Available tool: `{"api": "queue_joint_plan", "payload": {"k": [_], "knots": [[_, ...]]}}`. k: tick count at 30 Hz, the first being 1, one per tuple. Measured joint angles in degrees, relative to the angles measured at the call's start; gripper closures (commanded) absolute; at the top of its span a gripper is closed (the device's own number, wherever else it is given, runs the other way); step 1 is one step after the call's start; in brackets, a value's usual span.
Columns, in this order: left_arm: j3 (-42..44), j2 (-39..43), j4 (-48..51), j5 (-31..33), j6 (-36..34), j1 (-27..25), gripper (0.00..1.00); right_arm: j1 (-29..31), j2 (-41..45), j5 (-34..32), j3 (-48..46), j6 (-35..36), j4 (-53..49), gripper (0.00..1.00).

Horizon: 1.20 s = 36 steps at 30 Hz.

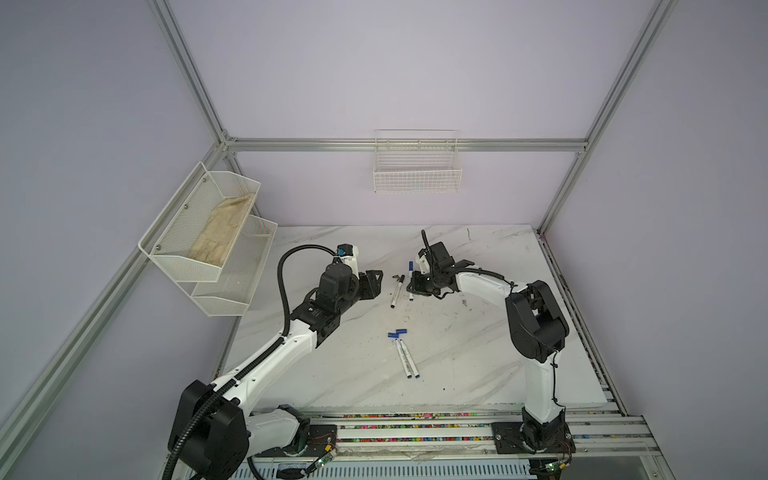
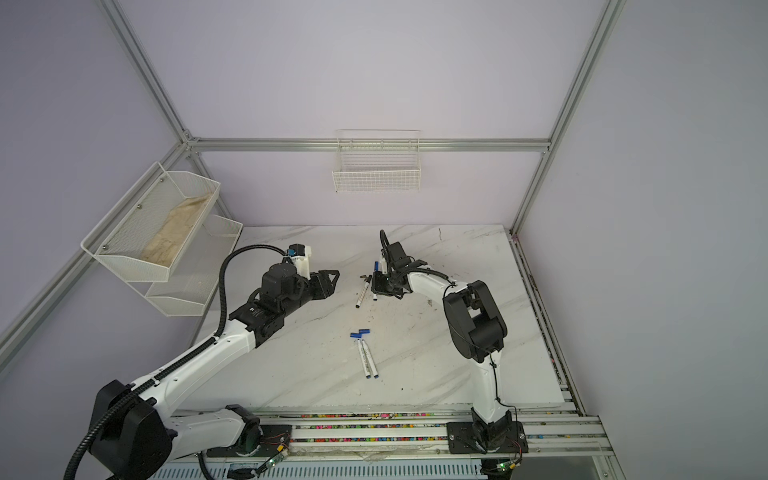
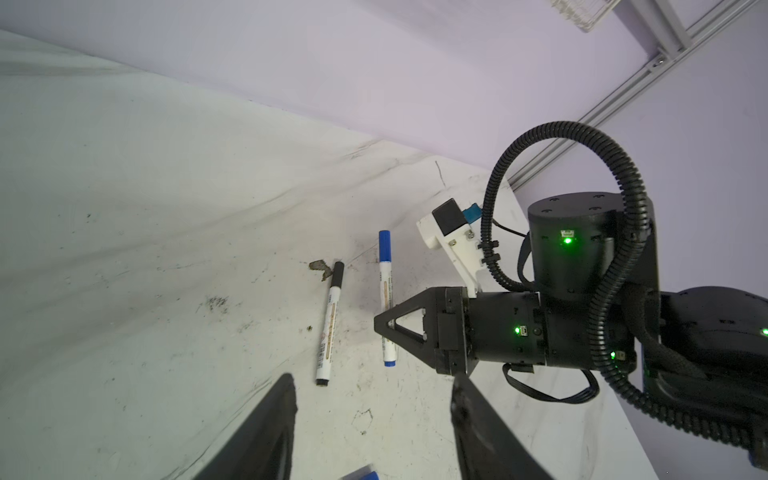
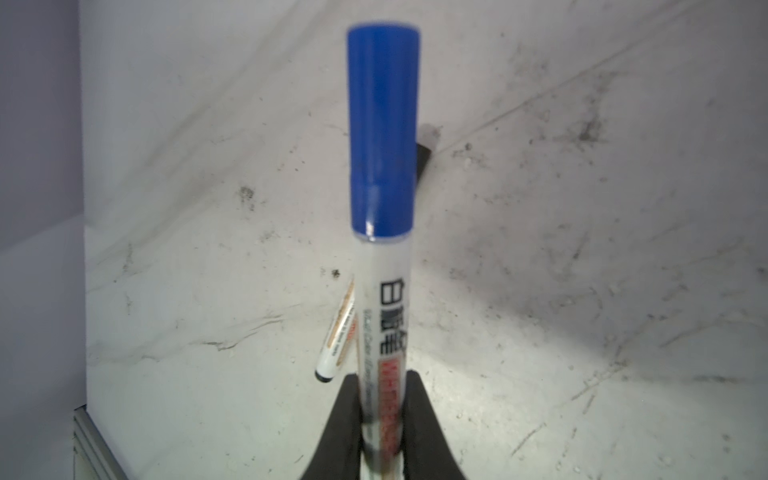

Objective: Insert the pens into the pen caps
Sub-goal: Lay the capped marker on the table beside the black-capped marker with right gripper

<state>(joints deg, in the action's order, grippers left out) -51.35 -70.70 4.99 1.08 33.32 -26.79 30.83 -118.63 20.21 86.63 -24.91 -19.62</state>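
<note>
While my right gripper (image 4: 383, 399) is clamped tight on the white barrel of the blue-capped pen (image 4: 384, 291), my left gripper (image 3: 372, 386) has its jaws well apart and holds nothing. My right grip sits low on the barrel, near the end away from the blue cap (image 4: 382, 133), and that cap is fully seated on the pen. I cannot tell whether this pen rests on the marble-patterned table (image 1: 478, 353) or hangs just above it.

In both top views the held pen points toward 12 o'clock, at about 12 o'clock from the table's middle. Just beside it, at its 9 o'clock, the black-capped pen (image 1: 397, 293) lies flat on the table, cap toward 12 o'clock, apart from both of my grippers. My left gripper sits at 9 o'clock of that black-capped pen, fingertips facing it; my right gripper reaches in from 3 o'clock.

Nearer my bases, at 6 o'clock from the table's middle, two uncapped pens (image 1: 404, 359) lie side by side, close to touching, their tips toward 12 o'clock and their blue ends toward 5 o'clock. Two loose blue caps (image 1: 392, 334) lie just beside those tips; whether they touch the tips I cannot tell. One of these caps shows at the edge of my left wrist view between my open fingers.
</note>
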Motion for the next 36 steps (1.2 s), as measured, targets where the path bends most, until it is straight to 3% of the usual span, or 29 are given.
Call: {"api": "queue_joint_plan", "payload": {"k": [10, 18, 36], "knots": [[0.52, 0.00, 2.19, 1.81, 0.07, 0.00, 0.39, -0.02, -4.98, 0.11, 2.54, 0.13, -2.21, 0.91], [0.63, -0.31, 3.26, 1.92, 0.15, 0.02, 0.35, -0.02, -5.70, 0.04, 3.56, -0.20, -2.16, 0.74], [0.63, -1.95, 3.72, 1.73, 0.55, 0.02, 0.34, -0.02, -4.24, -0.04, 2.34, -0.31, -0.15, 0.62]]}}
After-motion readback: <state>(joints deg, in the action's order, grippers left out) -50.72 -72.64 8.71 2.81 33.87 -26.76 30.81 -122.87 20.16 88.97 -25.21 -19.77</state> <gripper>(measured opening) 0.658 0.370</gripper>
